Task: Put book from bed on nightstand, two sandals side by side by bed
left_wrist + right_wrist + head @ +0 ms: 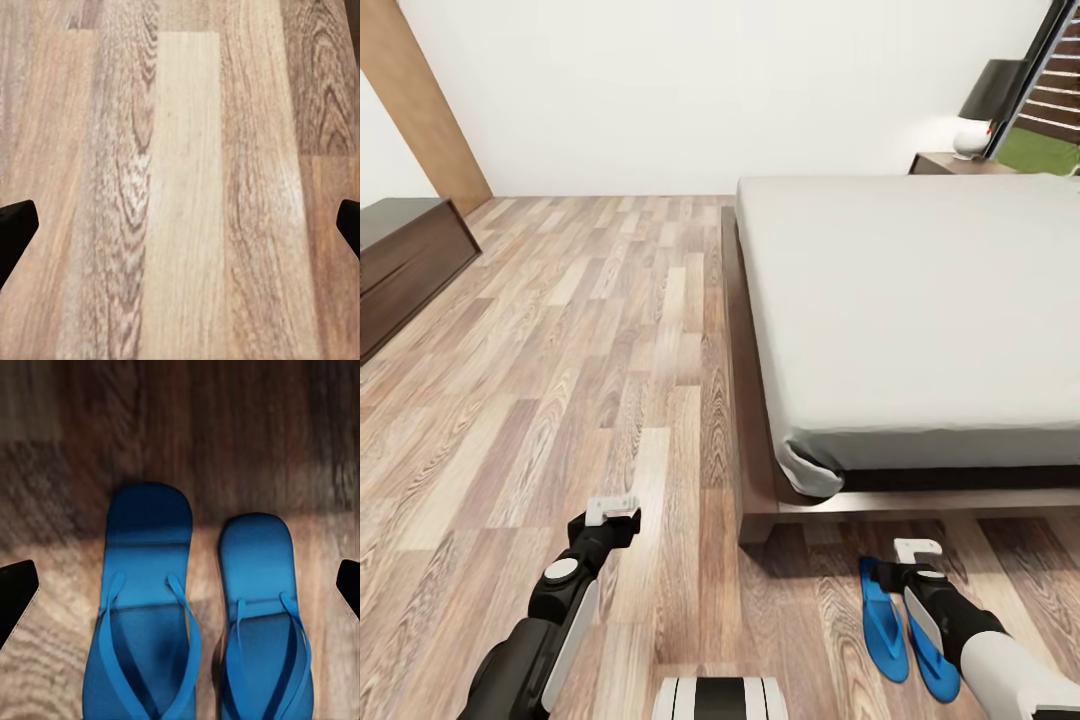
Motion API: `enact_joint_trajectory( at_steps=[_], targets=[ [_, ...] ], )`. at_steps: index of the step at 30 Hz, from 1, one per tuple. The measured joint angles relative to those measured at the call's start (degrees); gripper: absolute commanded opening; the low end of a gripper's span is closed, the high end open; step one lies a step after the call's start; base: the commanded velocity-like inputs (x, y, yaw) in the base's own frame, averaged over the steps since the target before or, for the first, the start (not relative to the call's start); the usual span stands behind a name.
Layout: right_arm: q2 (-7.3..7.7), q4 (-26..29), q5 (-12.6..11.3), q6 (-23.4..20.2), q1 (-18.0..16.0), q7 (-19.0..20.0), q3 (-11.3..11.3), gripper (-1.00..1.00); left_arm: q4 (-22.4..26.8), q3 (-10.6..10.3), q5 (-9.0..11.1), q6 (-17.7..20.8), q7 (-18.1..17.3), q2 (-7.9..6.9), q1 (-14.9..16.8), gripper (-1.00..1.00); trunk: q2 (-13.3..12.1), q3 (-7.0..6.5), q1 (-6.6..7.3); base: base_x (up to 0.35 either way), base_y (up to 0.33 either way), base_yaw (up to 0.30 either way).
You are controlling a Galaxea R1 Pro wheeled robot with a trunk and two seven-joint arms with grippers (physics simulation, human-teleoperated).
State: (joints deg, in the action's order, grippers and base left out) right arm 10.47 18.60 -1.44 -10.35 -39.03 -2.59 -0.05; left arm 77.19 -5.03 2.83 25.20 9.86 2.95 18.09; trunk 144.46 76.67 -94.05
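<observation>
The two sandals (908,634) are seen lying flat on the wood-plank floor (590,330), close together and parallel, just beside the foot corner of the bed (920,300). In the right wrist view the pair (199,615) is seen side by side, with only a narrow gap between them, so this part of the task is judged to be done.

The book cannot be found on the pale mattress, as far as it is shown, nor on the nightstand (945,162) at the far side of the bed, where a lamp (985,105) with a dark shade is standing. Whether the book was already moved cannot be told.

The right pincer (917,548) is held over the sandals and is released; its dark fingertips (16,592) are spread wide at both edges of the wrist view and nothing is grasped. The left pincer (612,508) is held over bare floor, also released and empty.

A dark low cabinet (405,265) is standing by the left wall, well apart from the bed. The bed itself stands between the robot and the nightstand, so it must be gone around.
</observation>
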Motion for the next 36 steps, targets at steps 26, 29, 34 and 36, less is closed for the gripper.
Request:
enact_joint_trajectory(
  at_steps=[26, 29, 34, 36],
  targets=[
    [0.18, 0.01, 0.09, -0.03, 0.01, 0.01, 0.27, 1.0, 1.12, -0.07, -0.2, 5.74, 0.26, 0.11, 0.05, 1.0, -0.35, -5.76, 0.67, -0.056, 0.0, -0.039],
    [0.19, 0.01, 0.1, -0.03, 0.01, 0.02, 0.28, 1.0, 1.15, -0.07, -0.22, 5.74, 0.26, 0.13, 0.05, 1.0, -0.39, -6.43, 0.75, -0.003, 0.0, -0.25],
    [0.21, 0.01, 0.1, -0.05, 0.01, 0.02, 0.28, 1.0, 1.21, -0.07, -0.22, 5.74, 0.26, 0.12, 0.05, 1.0, -0.46, -7.54, 0.88, -0.001, 0.0, -0.273],
    [0.23, 0.01, 0.1, -0.06, 0.01, 0.04, 0.28, 1.0, 1.22, -0.07, -0.22, 5.74, 0.26, 0.11, 0.07, 1.0, -0.48, -7.98, 0.93, 0.0, 0.0, -0.28]
  ],
)
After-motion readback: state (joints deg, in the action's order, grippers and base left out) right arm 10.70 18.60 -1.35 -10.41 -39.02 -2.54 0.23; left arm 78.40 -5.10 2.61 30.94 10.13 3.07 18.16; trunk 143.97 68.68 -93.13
